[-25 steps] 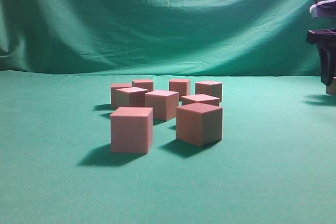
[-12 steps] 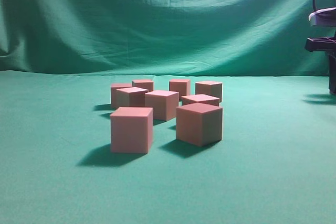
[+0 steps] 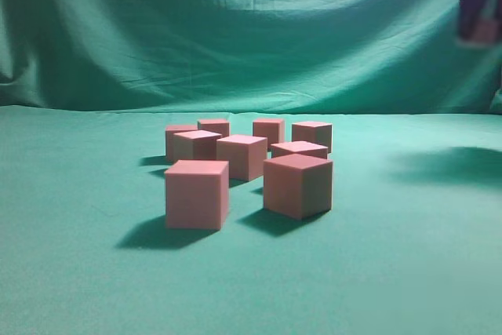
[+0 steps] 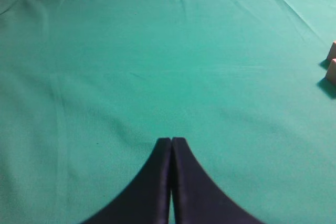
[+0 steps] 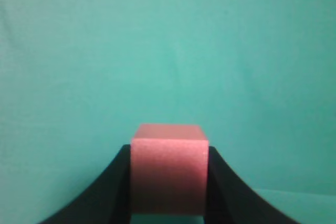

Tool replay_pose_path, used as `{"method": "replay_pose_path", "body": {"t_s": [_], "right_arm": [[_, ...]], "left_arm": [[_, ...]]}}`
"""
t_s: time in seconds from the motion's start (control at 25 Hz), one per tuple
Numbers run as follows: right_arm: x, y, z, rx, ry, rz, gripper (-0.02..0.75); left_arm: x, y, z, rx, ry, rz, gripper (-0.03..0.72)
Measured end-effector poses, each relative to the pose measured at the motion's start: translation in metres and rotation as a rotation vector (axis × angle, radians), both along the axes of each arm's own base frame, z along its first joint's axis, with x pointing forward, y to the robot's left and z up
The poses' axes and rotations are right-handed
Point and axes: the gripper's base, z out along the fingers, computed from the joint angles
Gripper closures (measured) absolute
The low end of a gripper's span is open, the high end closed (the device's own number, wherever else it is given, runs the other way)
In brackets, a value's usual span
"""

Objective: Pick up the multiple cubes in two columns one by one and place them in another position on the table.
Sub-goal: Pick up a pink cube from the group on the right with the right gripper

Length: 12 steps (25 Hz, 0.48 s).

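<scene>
Several salmon-pink cubes stand in two loose columns mid-table, the nearest being a front left cube (image 3: 196,194) and a front right cube (image 3: 298,184). My right gripper (image 3: 478,25) hangs blurred high at the top right, well above the green table (image 3: 392,272). It is shut on one cube (image 5: 168,169), which sits squarely between its dark fingers (image 5: 113,192). My left gripper (image 4: 171,141) is shut and empty, low over bare cloth. Two cube edges (image 4: 332,61) show at the right border of the left wrist view.
A draped green cloth backdrop (image 3: 235,37) rises behind the table. A soft shadow (image 3: 447,164) lies on the cloth at the right, under the raised arm. Bare cloth stretches to the left, right and front of the cluster.
The right gripper closed on a cube at the right edge of the table and rose with it to the top right. The cluster has not moved.
</scene>
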Motion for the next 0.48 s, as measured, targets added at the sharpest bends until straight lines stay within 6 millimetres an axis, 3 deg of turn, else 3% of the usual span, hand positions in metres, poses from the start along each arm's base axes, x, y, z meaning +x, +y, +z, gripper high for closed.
{"method": "replay_pose_path", "body": {"t_s": [0.28,0.48], "right_arm": [[-0.023,0.026,0.070,0.063,-0.131,0.053,0.477],[-0.073,0.051,0.120,0.102,-0.229,0.126,0.477]], "left_arm": [[0.000,0.000,0.000,0.000,0.000,0.000,0.688],[0.000,0.000,0.000,0.000,0.000,0.000,0.688]]}}
